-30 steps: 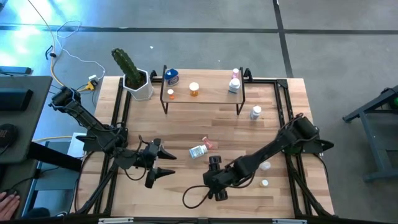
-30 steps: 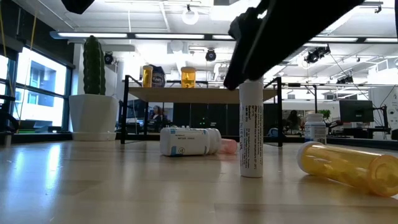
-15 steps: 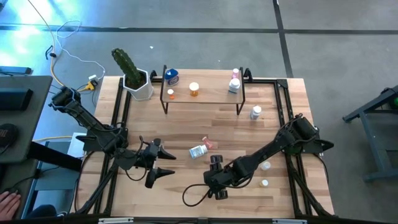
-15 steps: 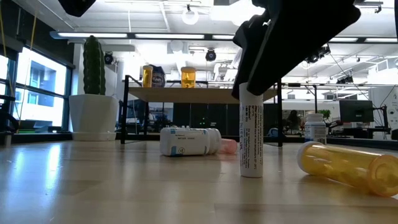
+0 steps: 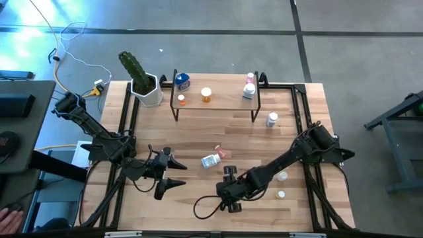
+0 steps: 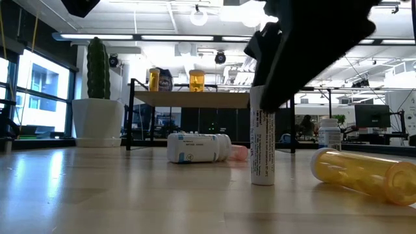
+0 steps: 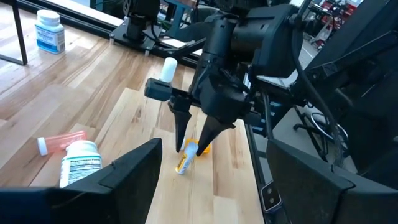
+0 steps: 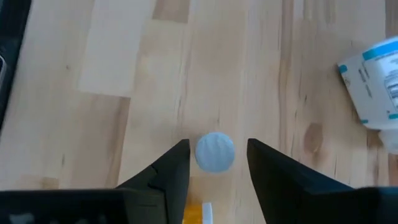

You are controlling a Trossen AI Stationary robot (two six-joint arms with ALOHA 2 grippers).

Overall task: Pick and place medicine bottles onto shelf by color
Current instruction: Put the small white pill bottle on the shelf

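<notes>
Near the surface's (image 5: 198, 155) front edge, right gripper (image 8: 217, 163) has lowered, fingers narrowing around the upright white vial (image 6: 262, 146), not yet touching; grasp imminent. Left gripper (image 5: 177, 173) waits spread.

High cam: overhead, straight down on whole desk (image 5: 198, 135), both arms. Low cam: desk level, close, facing across to shelf (image 6: 195, 99) and room behind. L wrist cam: looks over desk at right pincer (image 7: 194, 138). R wrist cam: close, straight down on upright white vial (image 8: 215, 151). All but the high cam share that vial, front-centre.
</notes>
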